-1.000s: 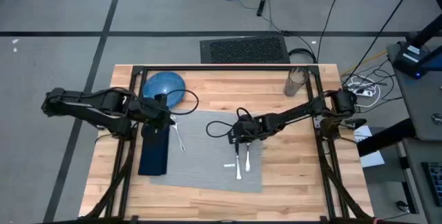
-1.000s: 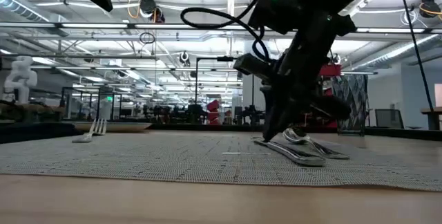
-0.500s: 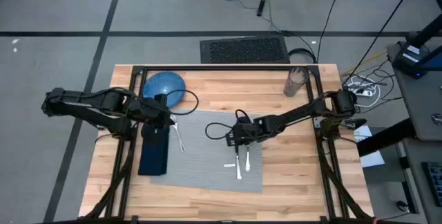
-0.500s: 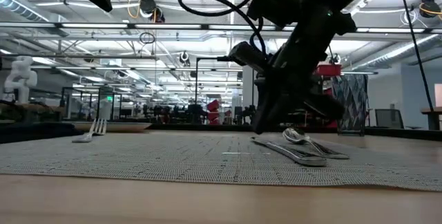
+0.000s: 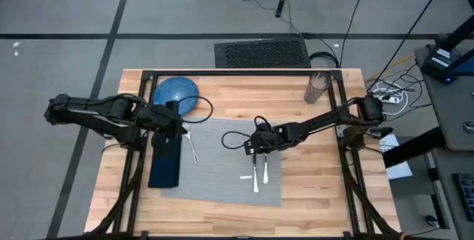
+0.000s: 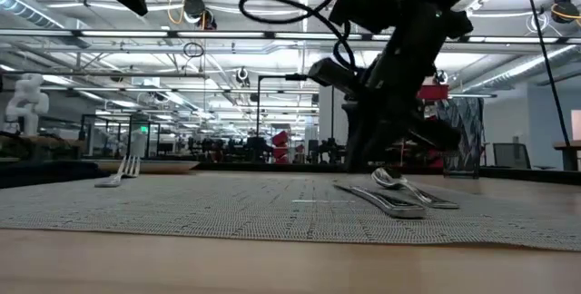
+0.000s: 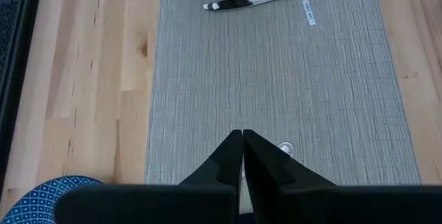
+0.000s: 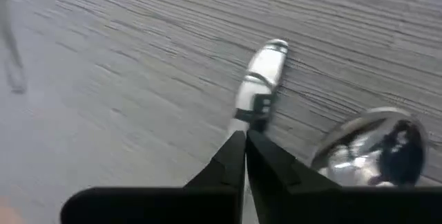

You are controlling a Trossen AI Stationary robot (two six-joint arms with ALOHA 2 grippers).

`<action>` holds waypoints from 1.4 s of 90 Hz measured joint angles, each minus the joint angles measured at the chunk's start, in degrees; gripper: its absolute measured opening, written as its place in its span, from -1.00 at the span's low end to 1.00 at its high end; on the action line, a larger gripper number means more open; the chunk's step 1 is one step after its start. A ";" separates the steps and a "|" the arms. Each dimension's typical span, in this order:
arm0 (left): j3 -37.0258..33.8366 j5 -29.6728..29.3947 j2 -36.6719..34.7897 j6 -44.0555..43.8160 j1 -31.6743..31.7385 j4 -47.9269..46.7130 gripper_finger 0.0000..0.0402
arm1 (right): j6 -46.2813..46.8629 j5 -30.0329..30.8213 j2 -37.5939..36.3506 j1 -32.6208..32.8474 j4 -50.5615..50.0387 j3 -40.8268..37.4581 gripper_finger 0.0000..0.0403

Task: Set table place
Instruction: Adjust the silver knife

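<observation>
While the blue dish (image 5: 176, 93) sits bare near the table's (image 5: 311, 195) upper-left corner and a clear glass (image 5: 317, 87) stands at the upper right, nothing is seen inside either. A grey placemat (image 5: 222, 162) lies mid-table with a knife (image 5: 255, 175) and spoon (image 5: 264, 167) side by side right of centre, a fork (image 5: 191, 146) near its left edge, and a dark napkin (image 5: 166, 160) along that edge. Hovering just above the cutlery, the right gripper (image 5: 257, 148) has its fingers pressed together, as its wrist camera shows above the knife tip (image 8: 261, 79) and spoon bowl (image 8: 376, 148). At centre left, the left gripper (image 5: 180, 127) is likewise closed, holding nothing. The left wrist view shows the small white tag (image 7: 309, 12).
</observation>
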 joint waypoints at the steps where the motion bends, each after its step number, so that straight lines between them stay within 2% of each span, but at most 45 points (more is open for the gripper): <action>1: 0.00 0.00 0.00 0.01 -0.01 0.01 -1.00 | 0.03 0.25 -0.12 0.00 0.28 0.00 -1.00; 20: 0.00 -0.40 0.00 0.53 0.16 1.18 -1.00 | 0.95 5.11 -3.25 1.34 6.08 0.00 -1.00; 35: 0.00 -1.22 0.00 2.21 1.75 6.89 -1.00 | 1.18 5.29 -4.92 3.40 12.34 0.10 -1.00; 44: 0.00 -1.23 0.48 2.48 2.77 10.79 -1.00 | 3.57 5.04 -5.04 5.62 8.65 0.97 -1.00; 54: 0.00 -1.28 3.15 -3.37 3.69 12.09 -1.00 | 8.93 4.94 -5.04 8.88 -1.66 1.05 -1.00; 64: 0.00 -1.29 10.02 -9.62 4.22 12.76 -1.00 | 15.57 5.06 -4.99 12.28 -13.81 1.03 -1.00; 75: 0.00 -0.86 21.31 -13.17 4.16 18.51 -1.00 | 16.38 4.89 -4.99 14.53 -20.45 1.03 -1.00; 95: 2.66 12.67 39.14 -16.52 4.16 31.80 -1.00 | 12.53 3.69 -6.15 16.26 -26.21 1.03 -1.00; 115: 6.40 18.59 48.81 -19.47 4.17 45.03 -1.00 | 8.29 5.15 -11.56 16.86 -32.93 -0.54 -1.00; 126: 8.07 19.09 52.48 -19.55 4.59 47.04 -1.00 | 9.12 6.79 -14.77 16.92 -32.35 -2.35 -1.00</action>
